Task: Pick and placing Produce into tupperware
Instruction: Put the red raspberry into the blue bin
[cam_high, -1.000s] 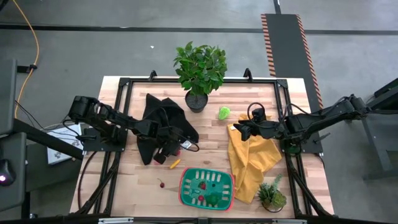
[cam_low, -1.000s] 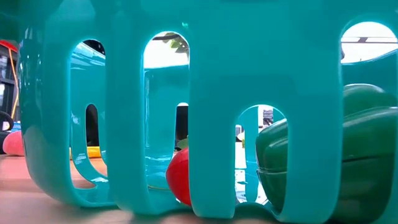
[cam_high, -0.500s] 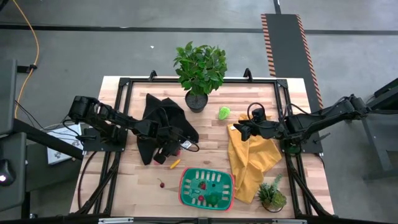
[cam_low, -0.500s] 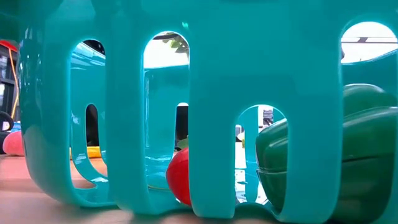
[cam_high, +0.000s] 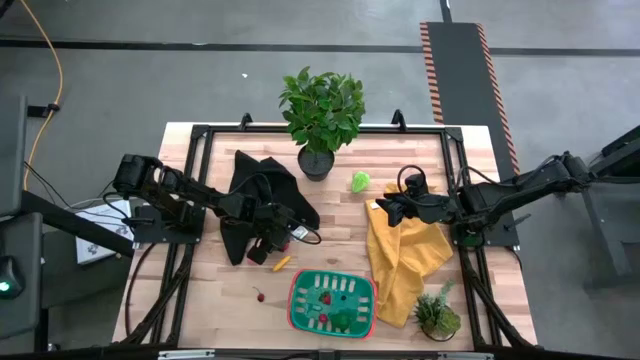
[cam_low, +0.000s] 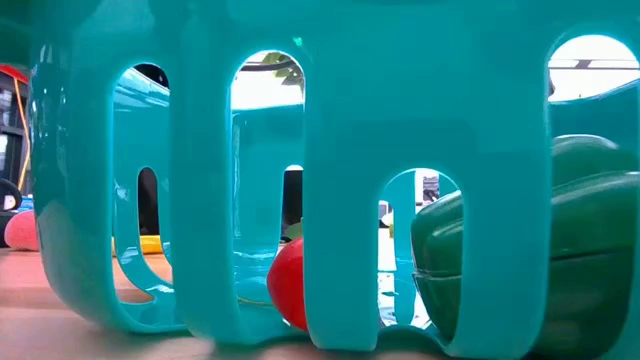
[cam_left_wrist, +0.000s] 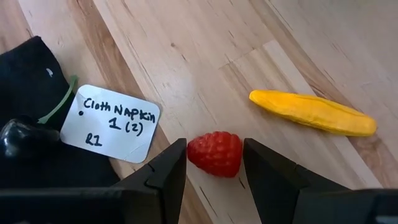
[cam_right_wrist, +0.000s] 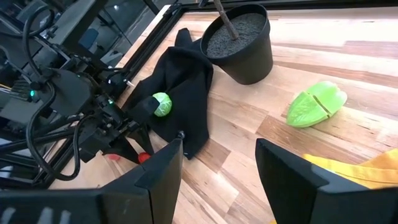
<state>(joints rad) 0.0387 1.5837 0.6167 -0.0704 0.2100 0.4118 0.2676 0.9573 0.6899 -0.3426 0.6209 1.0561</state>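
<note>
A red berry (cam_left_wrist: 214, 154) lies on the wooden table next to a black cloth (cam_high: 262, 195). My left gripper (cam_high: 277, 242) is down at it, one finger on each side. A yellow piece (cam_left_wrist: 313, 112) lies just beyond, and a small cherry (cam_high: 260, 295) nearer the front edge. The tupperware (cam_high: 296, 300), green with a red rim, stands at the front centre and holds a red bit (cam_high: 325, 297) and a dark green piece (cam_high: 343, 320). My right gripper (cam_high: 383, 210) hangs open over the yellow cloth (cam_high: 405, 255). A lime-green piece (cam_right_wrist: 316, 104) lies by the pot, and a lime-green ball (cam_right_wrist: 161, 104) rests on the black cloth. My left gripper is part open, with the red berry between its two fingers. The fingers come slanting down from the table's left. The berry rests on the wood, not lifted.
A potted plant (cam_high: 322, 115) stands at the far centre and a smaller one (cam_high: 438, 315) at the front right. A white label (cam_left_wrist: 112, 124) lies on the black cloth's edge. In the low view the container's slotted wall (cam_low: 200, 150) fills the picture.
</note>
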